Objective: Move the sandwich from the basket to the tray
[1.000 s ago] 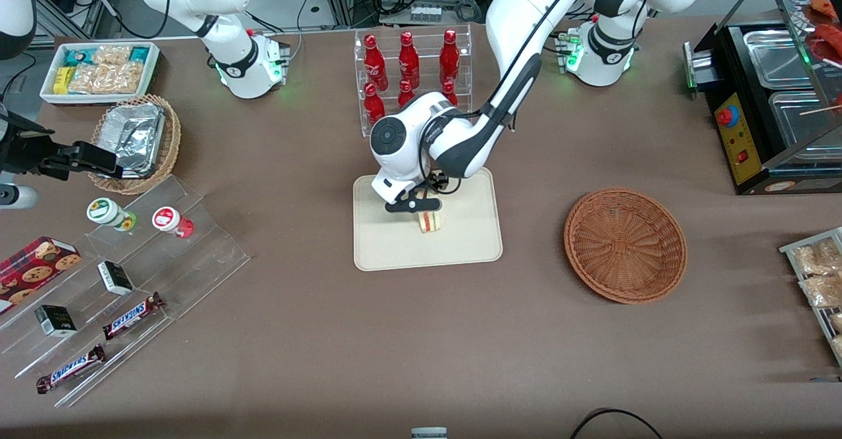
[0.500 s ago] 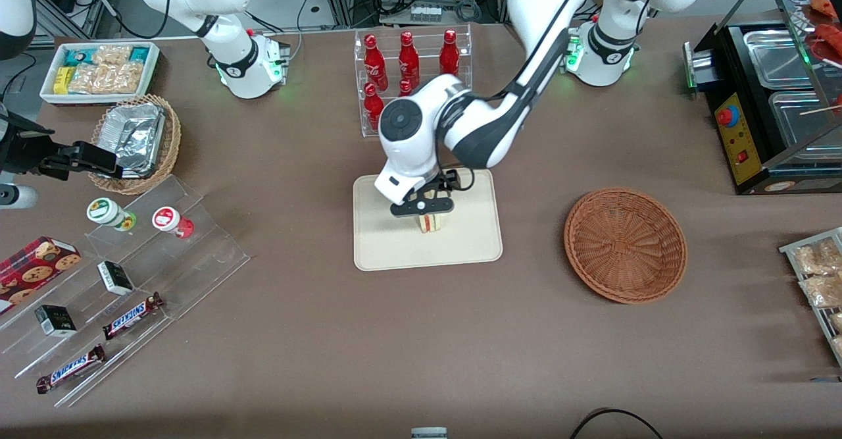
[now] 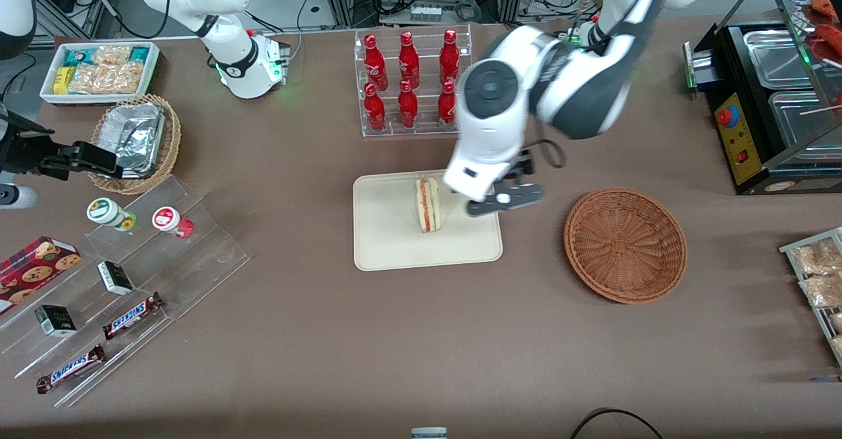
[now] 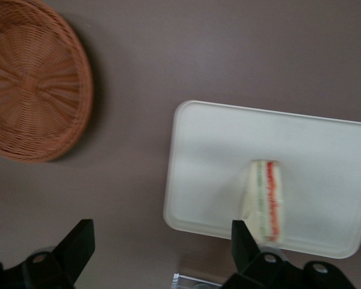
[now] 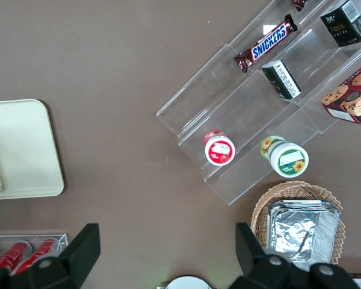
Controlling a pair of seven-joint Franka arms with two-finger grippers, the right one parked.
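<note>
The sandwich, a pale wedge with red and green filling, stands on its edge on the cream tray. The reddish-brown basket is empty, toward the working arm's end of the table. My left gripper is open and empty. It hangs raised over the tray's edge that faces the basket, apart from the sandwich. The left wrist view shows the sandwich, the tray, the basket and the gripper with wide-spread fingers.
A clear rack of red bottles stands farther from the camera than the tray. A tan basket with a foil container, a white snack bin and an acrylic step shelf lie toward the parked arm's end. A black machine stands at the working arm's end.
The gripper has let go of the sandwich, risen and swung toward the basket. The sandwich stays on the tray, now uncovered.
</note>
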